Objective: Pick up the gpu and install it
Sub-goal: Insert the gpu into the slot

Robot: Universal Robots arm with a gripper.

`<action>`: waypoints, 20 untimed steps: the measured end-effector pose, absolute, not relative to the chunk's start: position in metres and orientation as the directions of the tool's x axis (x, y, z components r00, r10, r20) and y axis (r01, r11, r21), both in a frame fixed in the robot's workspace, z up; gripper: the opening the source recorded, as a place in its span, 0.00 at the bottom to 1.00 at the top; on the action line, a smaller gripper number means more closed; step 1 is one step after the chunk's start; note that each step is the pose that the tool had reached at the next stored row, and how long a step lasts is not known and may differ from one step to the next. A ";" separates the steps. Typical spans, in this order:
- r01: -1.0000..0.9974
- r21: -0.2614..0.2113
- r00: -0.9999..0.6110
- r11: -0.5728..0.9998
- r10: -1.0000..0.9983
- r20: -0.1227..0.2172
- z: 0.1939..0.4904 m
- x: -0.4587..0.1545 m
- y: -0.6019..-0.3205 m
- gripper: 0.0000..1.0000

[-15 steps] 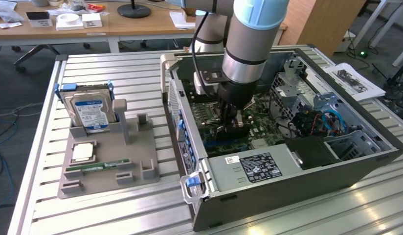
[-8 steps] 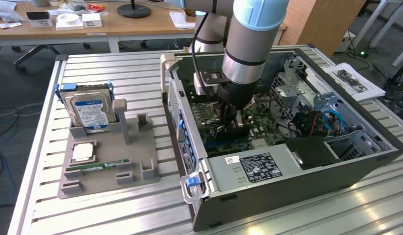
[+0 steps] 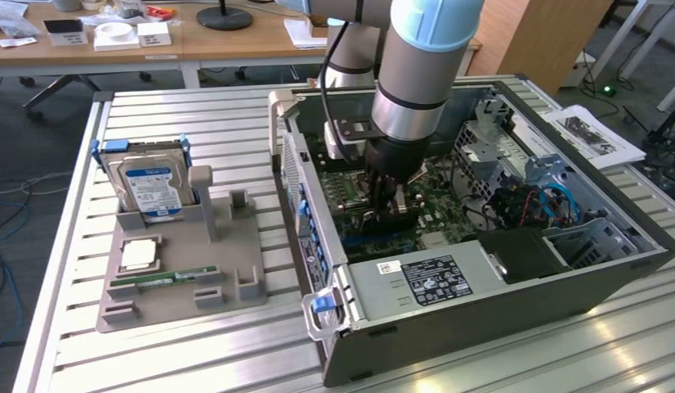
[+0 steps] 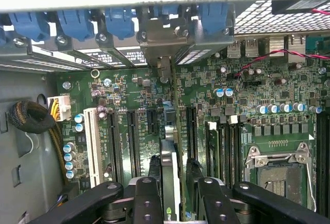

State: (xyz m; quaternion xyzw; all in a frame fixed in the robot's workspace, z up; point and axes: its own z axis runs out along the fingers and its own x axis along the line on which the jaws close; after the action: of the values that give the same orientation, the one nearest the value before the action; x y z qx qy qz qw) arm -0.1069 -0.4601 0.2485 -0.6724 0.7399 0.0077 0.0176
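Inside the open computer case (image 3: 600,270), the gripper (image 4: 172,195) holds the gpu (image 4: 170,152) edge-on between closed jaws just above a motherboard (image 4: 247,105) slot, mid-installation; seating it will likely demand square alignment and a straight downward press.

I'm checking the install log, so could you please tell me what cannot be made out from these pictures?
- Exterior view: the gpu is mostly covered by the gripper and arm.
- Wrist view: the gpu is edge-on; whether it is seated in the slot cannot be told.
- Wrist view: the gripper is cut off by the picture edge.
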 end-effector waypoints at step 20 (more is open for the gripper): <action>-0.995 -0.012 -0.095 0.096 -0.995 -0.037 0.247 -0.107 -0.460 0.33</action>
State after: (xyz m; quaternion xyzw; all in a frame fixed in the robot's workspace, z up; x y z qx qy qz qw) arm -0.1070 -0.4601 0.2471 -0.6724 0.7399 0.0077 0.0177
